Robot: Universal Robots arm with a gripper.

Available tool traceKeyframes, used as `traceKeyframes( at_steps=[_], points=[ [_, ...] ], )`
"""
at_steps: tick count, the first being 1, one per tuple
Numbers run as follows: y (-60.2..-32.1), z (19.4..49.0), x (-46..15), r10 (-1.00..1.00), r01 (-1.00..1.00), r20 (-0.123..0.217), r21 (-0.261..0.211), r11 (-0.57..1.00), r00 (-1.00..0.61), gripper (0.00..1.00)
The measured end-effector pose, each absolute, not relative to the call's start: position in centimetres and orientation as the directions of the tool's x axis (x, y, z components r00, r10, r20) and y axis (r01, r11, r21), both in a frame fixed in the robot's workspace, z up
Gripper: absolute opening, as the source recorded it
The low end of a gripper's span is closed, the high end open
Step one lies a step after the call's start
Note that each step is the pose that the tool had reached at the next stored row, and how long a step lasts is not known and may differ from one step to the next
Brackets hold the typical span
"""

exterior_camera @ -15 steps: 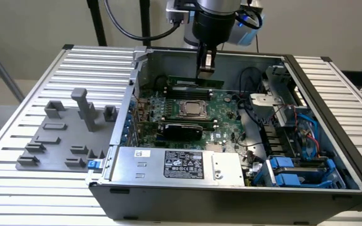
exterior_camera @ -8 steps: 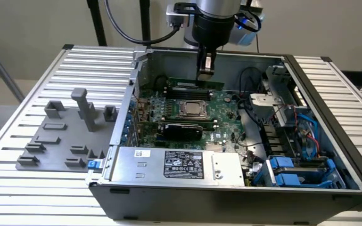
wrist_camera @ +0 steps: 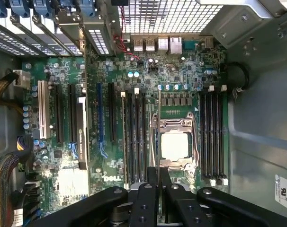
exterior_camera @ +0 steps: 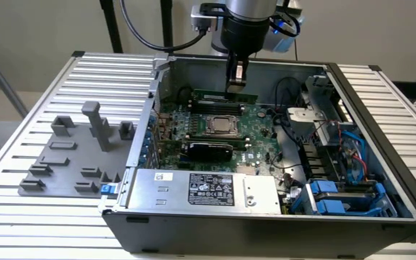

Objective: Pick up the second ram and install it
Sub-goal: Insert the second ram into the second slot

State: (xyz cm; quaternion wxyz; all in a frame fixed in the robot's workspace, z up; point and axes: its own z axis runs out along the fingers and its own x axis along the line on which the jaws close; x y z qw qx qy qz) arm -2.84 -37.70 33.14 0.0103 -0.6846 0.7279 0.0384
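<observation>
One pincer [wrist_camera: 158,174] clamps second ram [wrist_camera: 158,127] above motherboard [wrist_camera: 181,75].

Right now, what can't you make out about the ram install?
- Whether the second ram touches a slot: its lower edge is too small in the exterior view and edge-on in the wrist view.
- Slot ends beside it: covered by the gripper in the wrist view.
- Power supply label text: too small, exterior view.
</observation>
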Motion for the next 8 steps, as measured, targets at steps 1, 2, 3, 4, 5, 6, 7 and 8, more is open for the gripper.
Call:
traceKeyframes(
  at_steps=[1,2,3,4,5,6,7,8],
  points=[
    [-37.7,33.14,-2.84,-0.996,-0.997,-0.068,0.042,0.06,-0.063,0.0],
    [-37.7,33.14,-2.84,-0.996,-0.997,-0.068,0.042,0.06,-0.063,0.0],
    [-37.7,33.14,-2.84,-0.996,-0.997,-0.068,0.042,0.06,-0.063,0.0],
    [-37.69,33.09,-2.84,-0.996,-0.997,-0.068,0.041,0.06,-0.063,0.0],
    [-37.7,33.0,-2.84,-0.996,-0.997,-0.068,0.041,0.059,-0.062,0.0],
    [-37.7,32.87,-2.84,-0.996,-0.998,-0.068,0.041,0.056,-0.059,0.0],
    [-37.7,32.7,-2.87,-0.996,-0.998,-0.068,0.041,0.052,-0.055,0.0],
    [-37.7,32.52,-2.91,-0.996,-0.998,-0.068,0.04,0.048,-0.05,0.0]
  ],
)
